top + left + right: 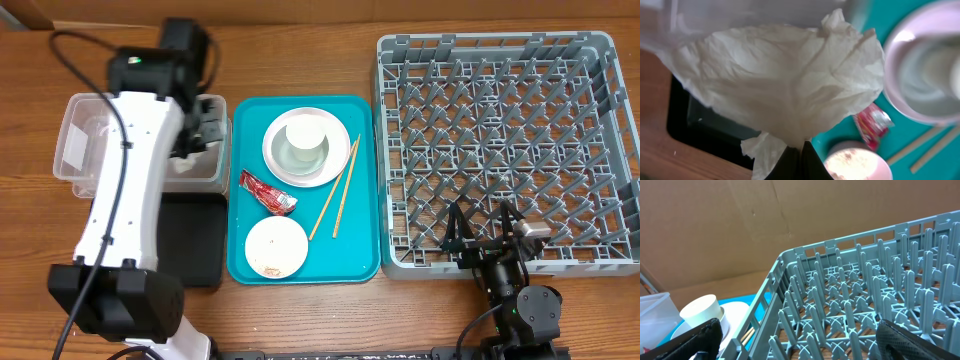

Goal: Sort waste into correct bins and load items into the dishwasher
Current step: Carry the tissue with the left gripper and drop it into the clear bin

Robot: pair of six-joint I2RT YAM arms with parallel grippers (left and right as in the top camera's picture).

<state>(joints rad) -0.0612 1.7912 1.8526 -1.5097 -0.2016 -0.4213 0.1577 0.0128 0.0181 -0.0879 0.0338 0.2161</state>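
"Which pincer has hold of anything?"

"The left gripper (pixel 800 157). Its fingers are clenched on a crumpled white napkin (pixel 785 85). They pinch it at one bunched end, and the rest of the paper fans out wide in front of the wrist camera."

"Where does that put it over the table?"

"From overhead, the left gripper (pixel 205 135) sits at the right end of the clear tub (pixel 75 140), the end nearest the teal tray (pixel 240 270). The black tray (pixel 190 245) lies just beside the tub, on the side nearer the robot's base. The arm hides the napkin from above, so it cannot be told whether the paper touches the tub."

"And the right one?"

"The right gripper (pixel 487 235) is released. Its fingers are spread wide with nothing between them, and it hovers at the near rim of the grey dish rack (pixel 505 150). Its wrist camera looks across the rows of upright pegs."

"Where are the other things?"

"All are on the teal tray. A small white cup (pixel 303 140) stands on the round plate (pixel 280 168) at the far end. The red wrapper (pixel 267 192) lies left of the middle. The pale pink bowl (pixel 276 246) sits at the near end with whitish rice grains (pixel 852 162) inside. The wooden chopsticks (pixel 340 190) lie slanted along the right side, with their far ends just beside the plate's rim."
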